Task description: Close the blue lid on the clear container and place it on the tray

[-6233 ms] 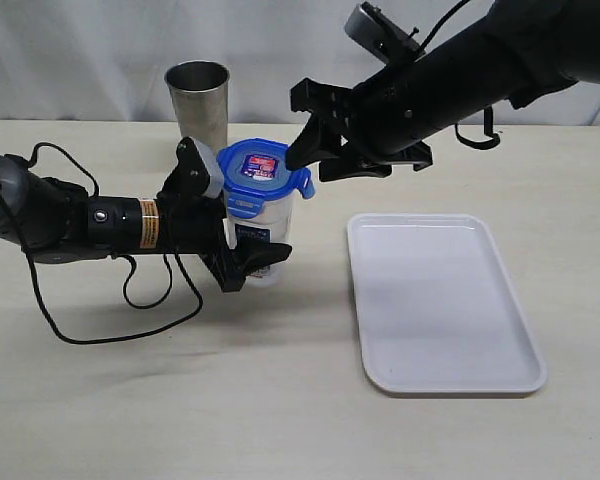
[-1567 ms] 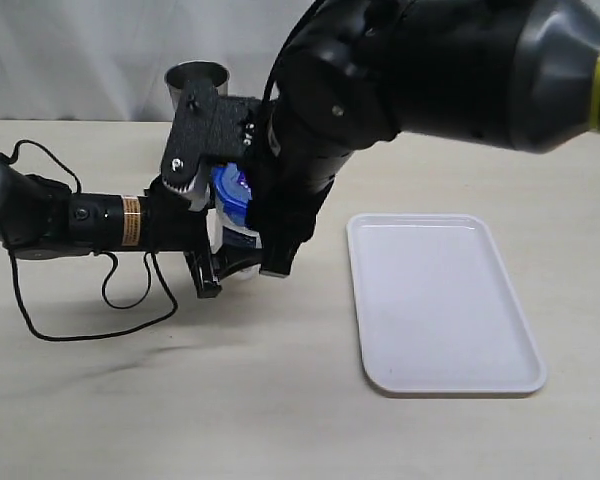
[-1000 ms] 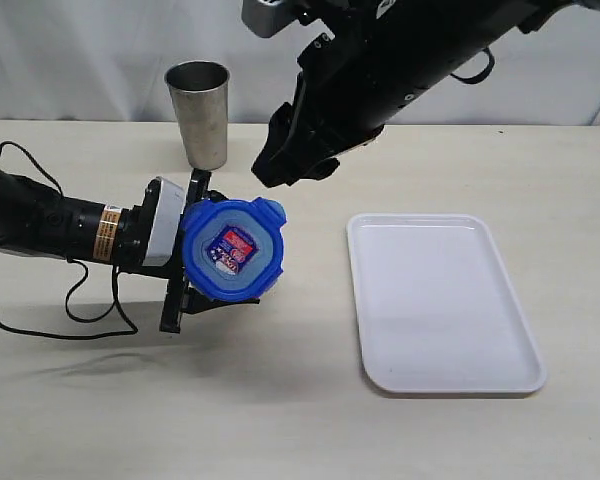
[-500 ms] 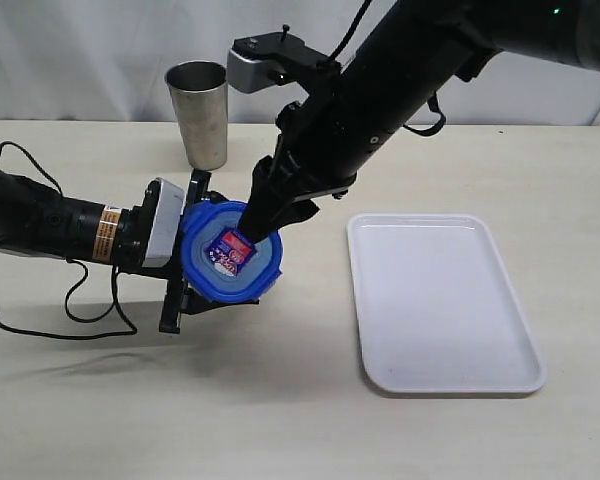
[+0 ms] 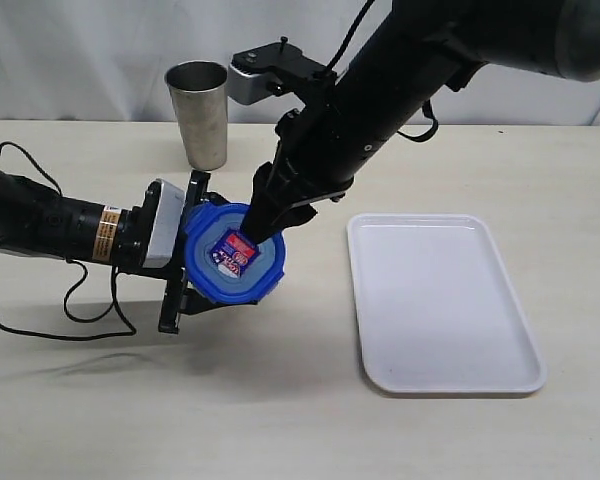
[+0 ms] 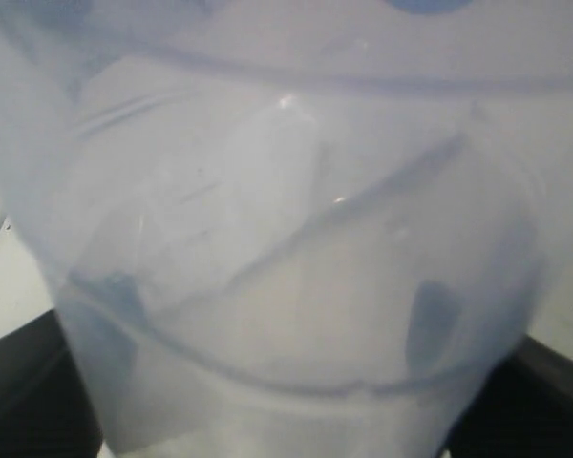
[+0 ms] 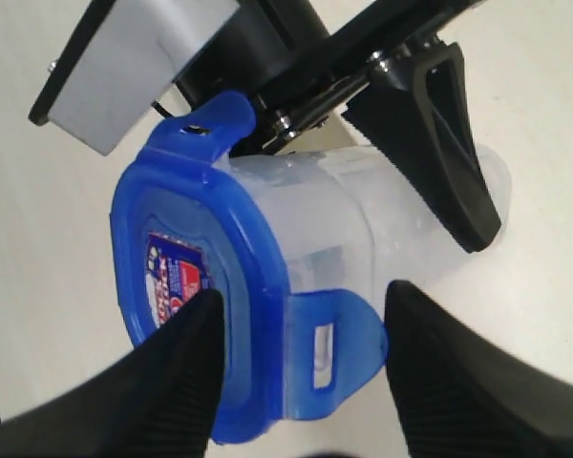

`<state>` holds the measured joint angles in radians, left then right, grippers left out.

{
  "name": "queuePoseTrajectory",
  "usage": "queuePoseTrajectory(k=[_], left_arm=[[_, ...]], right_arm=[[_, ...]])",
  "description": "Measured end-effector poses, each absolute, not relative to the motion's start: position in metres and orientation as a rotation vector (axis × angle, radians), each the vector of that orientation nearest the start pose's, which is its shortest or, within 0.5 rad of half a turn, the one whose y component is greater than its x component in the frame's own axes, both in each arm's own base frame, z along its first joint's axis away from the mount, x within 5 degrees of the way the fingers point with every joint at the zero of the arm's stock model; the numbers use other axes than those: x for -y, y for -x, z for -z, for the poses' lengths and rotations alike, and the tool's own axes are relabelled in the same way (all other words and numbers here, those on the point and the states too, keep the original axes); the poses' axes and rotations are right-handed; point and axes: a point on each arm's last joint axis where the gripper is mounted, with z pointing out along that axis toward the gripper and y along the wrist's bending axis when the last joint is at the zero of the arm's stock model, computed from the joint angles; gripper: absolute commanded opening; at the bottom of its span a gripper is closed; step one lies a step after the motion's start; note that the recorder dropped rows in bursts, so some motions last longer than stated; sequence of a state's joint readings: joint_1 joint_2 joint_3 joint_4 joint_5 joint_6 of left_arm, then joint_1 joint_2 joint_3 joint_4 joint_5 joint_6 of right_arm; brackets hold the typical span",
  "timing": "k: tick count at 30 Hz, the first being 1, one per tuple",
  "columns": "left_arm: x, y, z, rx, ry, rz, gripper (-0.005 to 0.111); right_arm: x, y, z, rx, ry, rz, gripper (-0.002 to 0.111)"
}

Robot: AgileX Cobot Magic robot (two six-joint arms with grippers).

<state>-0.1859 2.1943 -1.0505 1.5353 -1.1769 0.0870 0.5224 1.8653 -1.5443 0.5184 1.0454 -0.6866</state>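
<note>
Step in hand: snapping down the tabs of the blue lid, judging by where the right gripper sits.
Doing it well: centre the fingers on the loose snap tab, then press it flat against the container wall until it catches. Push along the tab's hinge line, not sideways, so the lid does not skew on the rim.
Counter-hold: the push goes against the other arm's grip, so it should be short and firm rather than long.
Right gripper: fingers apart and holding nothing. They stand astride that tab, one on each side, close against the lid's edge. I cannot tell whether they actually touch it.
Blue lid: seated on the mouth of the clear container, sticker facing outward. A second tab on the far side sticks out unlatched.
Clear container: lying sideways off the table, carried in the air.
Left gripper: clamped around the container's body, one black finger crossing its wall in the right wrist view.
Tray: well apart to the right in the exterior view, with nothing on it.
Steel cup: upright behind the left arm, not involved.
Progress: the lid is on, the latching is unfinished, and the container is not yet placed on the tray.
</note>
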Motion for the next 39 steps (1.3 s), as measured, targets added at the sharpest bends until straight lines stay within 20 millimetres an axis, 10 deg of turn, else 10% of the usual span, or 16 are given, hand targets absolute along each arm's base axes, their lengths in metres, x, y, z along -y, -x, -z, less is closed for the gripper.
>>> queuePoseTrajectory(k=[8,39], left_arm=[[0.148,-0.337,-0.090,-0.931,-1.737,0.594,0.000],[0.144,-0.336,-0.088,-0.984,-1.738,0.644,0.000]], right_arm=[[-0.238,-0.328,-0.257,-2.432,1.302,-0.714,0.027],[-0.223,-0.347,-0.221,-2.435,1.185,-1.198,0.007]])
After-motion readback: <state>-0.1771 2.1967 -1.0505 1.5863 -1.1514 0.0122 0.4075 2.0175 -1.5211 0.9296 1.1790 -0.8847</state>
